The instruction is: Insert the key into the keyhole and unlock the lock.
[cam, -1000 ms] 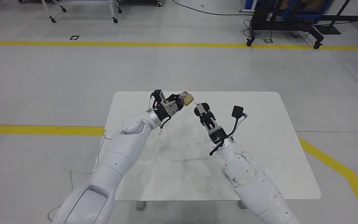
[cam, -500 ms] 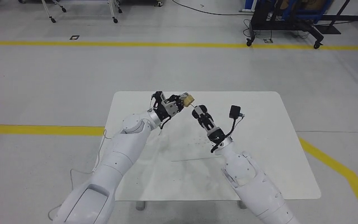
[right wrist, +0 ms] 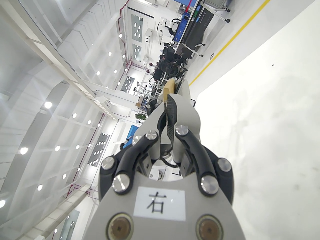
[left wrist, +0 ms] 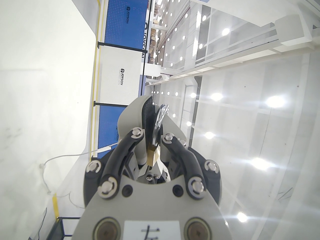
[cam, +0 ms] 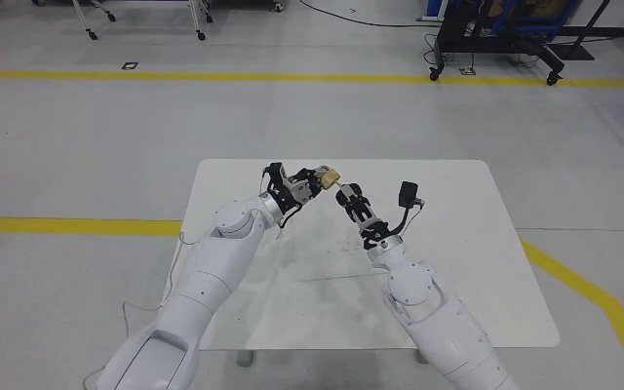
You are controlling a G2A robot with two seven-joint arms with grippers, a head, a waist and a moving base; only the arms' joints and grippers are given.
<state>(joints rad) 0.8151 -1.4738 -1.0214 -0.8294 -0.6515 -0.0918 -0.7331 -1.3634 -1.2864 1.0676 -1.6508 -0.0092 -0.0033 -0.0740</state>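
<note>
Arms: two, white, both raised over the far half of the table (cam: 487,283), their tips meeting just left of its middle.
Table: one, white, with rounded corners.
Left gripper: one. The left gripper (cam: 316,177) is clamped on the lock, fingers tight against it on both sides.
Lock: one, brass. The lock (cam: 330,176) is held off the table and sticks out past the left fingertips towards the right arm. In the left wrist view the lock (left wrist: 151,154) shows as brass between the fingers, with a silvery metal part pinched nearer the tips.
Right gripper: one. The right gripper (cam: 346,192) sits just right of and nearer than the lock, pointing at it, its fingers pressed together on the key.
Key: one. The key (right wrist: 164,100) is a thin pale strip running from between the right finger pads (right wrist: 172,112) up to the brass body. It meets the lock, but whether its tip is inside the keyhole cannot be told.
Stickers: two, one white sticker on each gripper housing (left wrist: 151,229) (right wrist: 160,202), each bearing a single dark character.
Panels: blue and white panels (left wrist: 125,21) stand behind the table in the left wrist view, and they carry print.
Floor lines: three yellow stretches; the longest floor line (cam: 292,75) crosses beyond the table.
Wheeled frames: two at the far edge of the room, a pale frame (cam: 146,15) on the left and a dark rack (cam: 497,44) on the right.
</note>
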